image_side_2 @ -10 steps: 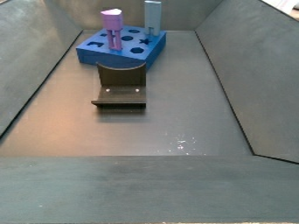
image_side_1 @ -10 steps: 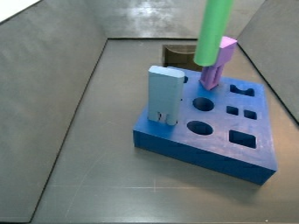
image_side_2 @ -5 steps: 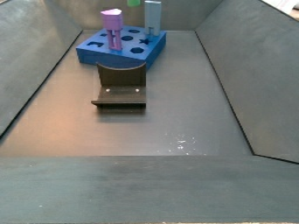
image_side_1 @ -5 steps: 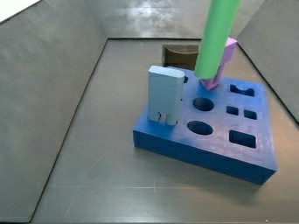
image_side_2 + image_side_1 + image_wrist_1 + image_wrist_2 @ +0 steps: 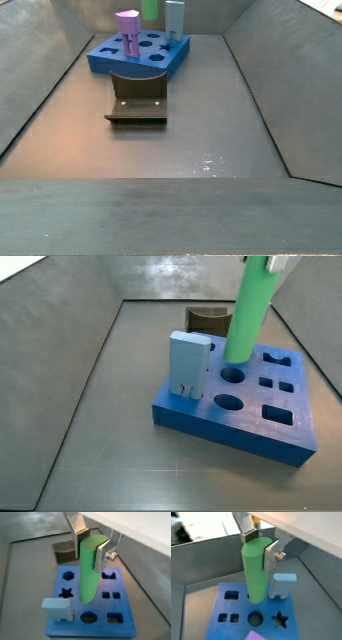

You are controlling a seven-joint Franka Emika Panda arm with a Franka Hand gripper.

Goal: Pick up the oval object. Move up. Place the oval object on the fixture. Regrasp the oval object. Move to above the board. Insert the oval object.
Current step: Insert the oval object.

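My gripper (image 5: 90,547) is shut on the top of the oval object (image 5: 88,572), a bright green rod that hangs upright above the blue board (image 5: 93,619). In the wrist view (image 5: 256,572) the rod's lower end is close over a hole beside the light blue peg (image 5: 282,586). In a side view the rod (image 5: 249,311) ends just above the round hole (image 5: 231,374). The other side view shows only the rod's tip (image 5: 151,6) at the frame edge. The fixture (image 5: 138,100) stands empty in front of the board (image 5: 107,62).
A purple peg (image 5: 128,30) and the light blue peg (image 5: 189,364) stand upright in the board, close on either side of the rod. Several other holes in the board (image 5: 274,413) are open. Grey sloped walls enclose the floor.
The green rod has come down to just above the round hole. The grip has not changed.
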